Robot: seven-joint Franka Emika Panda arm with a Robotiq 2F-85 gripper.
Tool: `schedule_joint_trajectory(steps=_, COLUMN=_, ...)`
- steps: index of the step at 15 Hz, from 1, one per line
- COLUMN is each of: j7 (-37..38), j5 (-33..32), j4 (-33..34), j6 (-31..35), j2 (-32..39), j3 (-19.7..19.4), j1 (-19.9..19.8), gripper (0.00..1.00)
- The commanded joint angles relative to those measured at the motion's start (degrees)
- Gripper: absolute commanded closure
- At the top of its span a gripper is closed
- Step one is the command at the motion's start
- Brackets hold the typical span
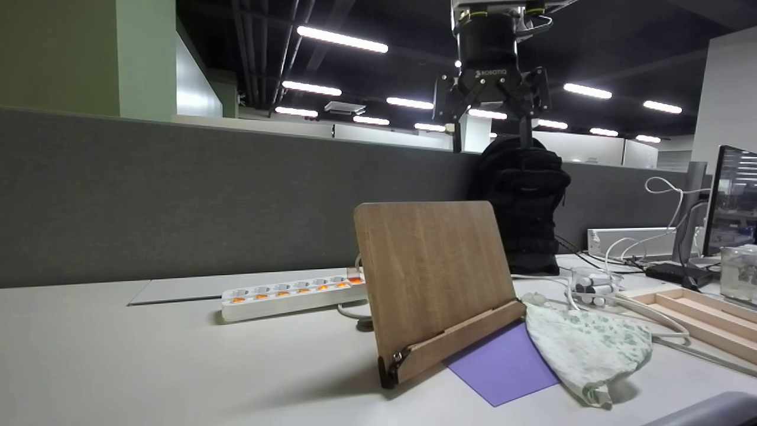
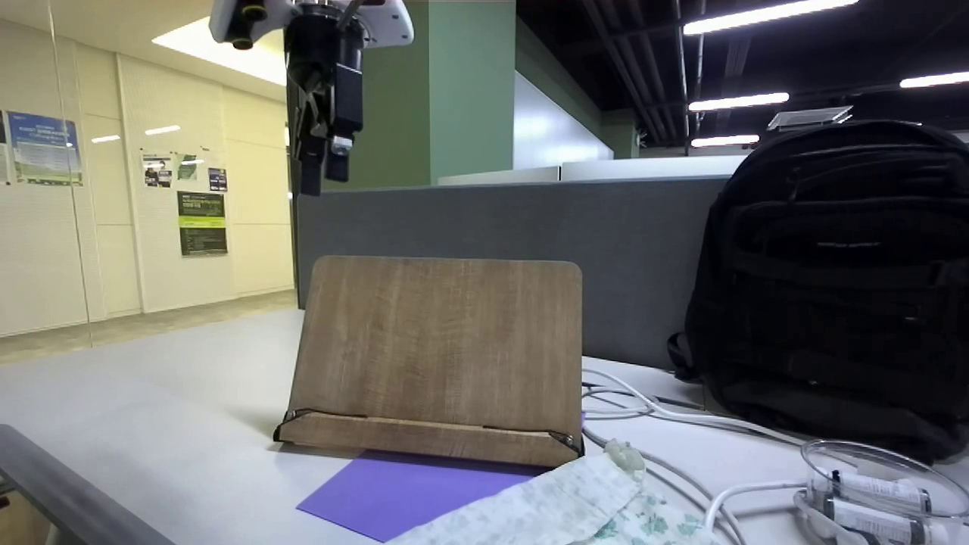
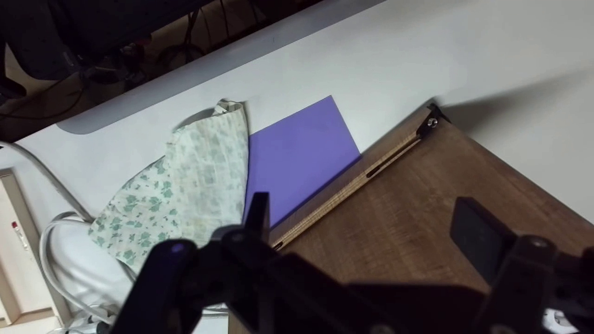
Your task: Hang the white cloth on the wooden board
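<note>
1. Gripper, nearest in your wrist view: black, jaws spread, grasping nothing.
2. Cloth, 9 o'clock there, on the desk: white, green leaf print, wrinkled. Expect it light and limp; pinch its raised fold, 1 o'clock.
3. Board: wood-grained, tilted, upper corners rounded; nothing hung yet.
4. Sheet, 5 o'clock from it in an exterior view: purple, flat.

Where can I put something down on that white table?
The biggest bare patch of tabletop sits beside the wooden board, bordered by the power strip and partition. A smaller strip runs between the purple sheet and the table's grey edge. It's crowded around the leaf-print cloth, near cables and a wooden tray.
</note>
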Motion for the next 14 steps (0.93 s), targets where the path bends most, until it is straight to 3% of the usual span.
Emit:
schedule_joint_trajectory(steps=1, j7=-4.0, j5=0.0, j4=-1.7, j6=2.6, j2=-0.1, j3=-1.8, j1=-0.6, gripper=0.0)
schedule_joint_trajectory(steps=10, j7=-9.6, j5=-0.9, j4=-10.0, j6=20.5, j2=4.4, j3=-10.3, j1=-8.2, gripper=0.0)
schedule_joint_trajectory(steps=14, j7=-9.4, j5=-0.7, j4=-9.6, j6=19.3, j2=6.1, j3=-11.2, j1=-9.1, gripper=0.0)
